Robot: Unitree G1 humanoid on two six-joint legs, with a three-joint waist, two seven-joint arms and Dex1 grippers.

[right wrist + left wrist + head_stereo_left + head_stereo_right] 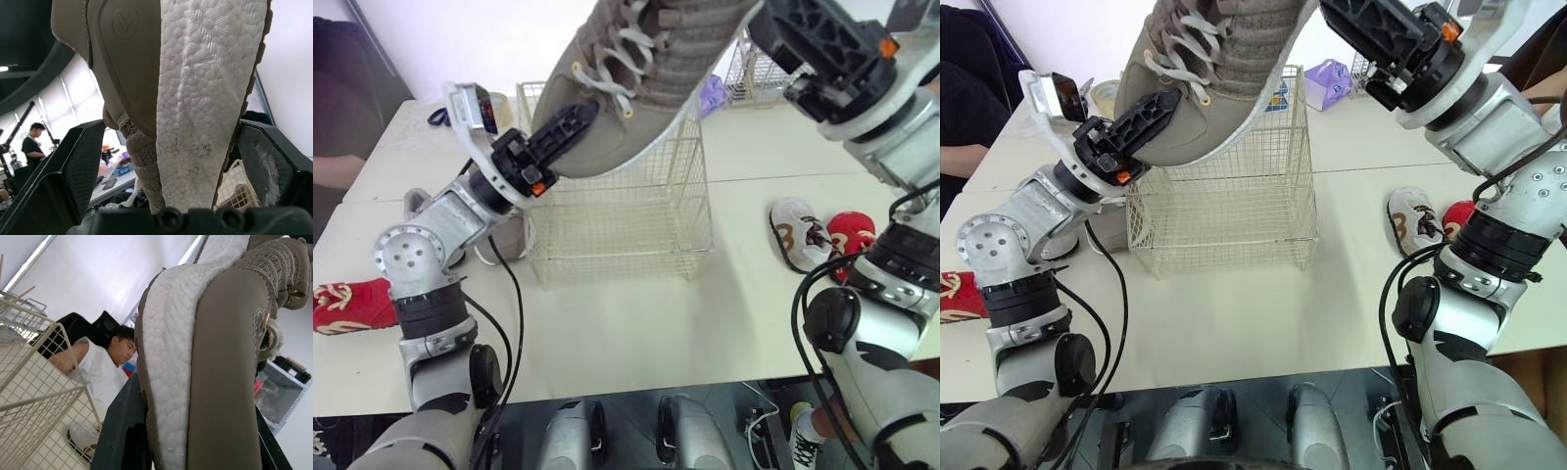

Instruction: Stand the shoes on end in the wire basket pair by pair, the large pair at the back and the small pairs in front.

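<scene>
Hovering abv wire basket (617,220): knit shoe (646,73)

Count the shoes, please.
5: tan shoe over the basket, held by left gripper and right gripper; grey shoe left of the basket; red shoe at the table's left edge; white shoe and second red shoe at right. More may be hidden.

The two head views sit side by side above the near edge of the pale tabletop (636,323), looking forward and down. They share the cream wire basket (626,211) and the taupe knit shoe (646,78) with a white foam sole, raised over it. Each wrist view looks upward from very close to that sole. The left gripper (195,401) camera faces past a basket corner toward a person in a white top (105,367). The right gripper (173,127) camera faces the far room.
</scene>
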